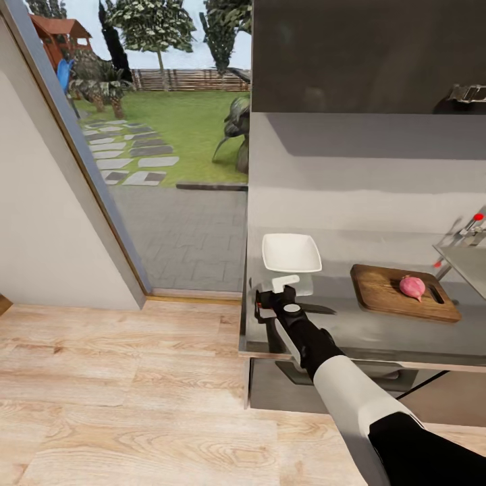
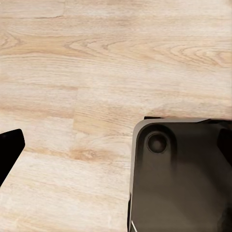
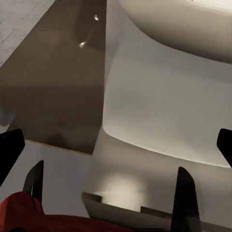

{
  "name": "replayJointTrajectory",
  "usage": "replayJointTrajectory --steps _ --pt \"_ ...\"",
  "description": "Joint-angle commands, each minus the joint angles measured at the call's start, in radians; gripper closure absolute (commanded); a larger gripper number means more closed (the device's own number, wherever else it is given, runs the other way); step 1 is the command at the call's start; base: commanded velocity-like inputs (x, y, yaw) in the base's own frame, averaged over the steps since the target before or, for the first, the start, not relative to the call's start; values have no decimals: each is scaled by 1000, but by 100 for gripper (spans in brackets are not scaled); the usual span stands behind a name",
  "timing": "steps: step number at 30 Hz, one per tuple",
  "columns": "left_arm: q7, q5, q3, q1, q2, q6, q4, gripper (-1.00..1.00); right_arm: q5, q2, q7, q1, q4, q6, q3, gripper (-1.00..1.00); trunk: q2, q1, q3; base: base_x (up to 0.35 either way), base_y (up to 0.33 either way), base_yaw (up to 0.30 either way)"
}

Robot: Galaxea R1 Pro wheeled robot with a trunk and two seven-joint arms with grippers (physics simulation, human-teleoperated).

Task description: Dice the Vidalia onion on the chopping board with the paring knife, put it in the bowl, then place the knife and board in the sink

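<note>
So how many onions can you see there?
1. A single pinkish Vidalia onion sits on the chopping board, right of the bowl. Others could be hidden in the sink.

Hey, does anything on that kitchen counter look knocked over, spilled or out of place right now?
Nothing stands out. The Vidalia onion sits whole on the chopping board, the bowl rests upright and empty on the countertop, and nothing looks spilled.

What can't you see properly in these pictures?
- The sink, head view: cut off by the picture's right edge, so its inside is hidden.
- The paring knife, head view: a thin dark sliver beside the right gripper, too small to tell whether it is held.
- The bowl, right wrist view: cut off by the picture's edge.
</note>
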Motion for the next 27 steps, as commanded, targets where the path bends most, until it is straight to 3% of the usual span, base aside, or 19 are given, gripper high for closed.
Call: replayJointTrajectory --steps 1,27 --pt "6 10 -8 0 2 -2 -2 -100 -1 0 -7 -1 -1 6 4 -100 -2 1 -2 0 0 0" --pt "6 10 -8 0 2 -2 -2 -100 -4 0 -16 0 0 18 2 -100 -2 1 -2 15 -36 0"
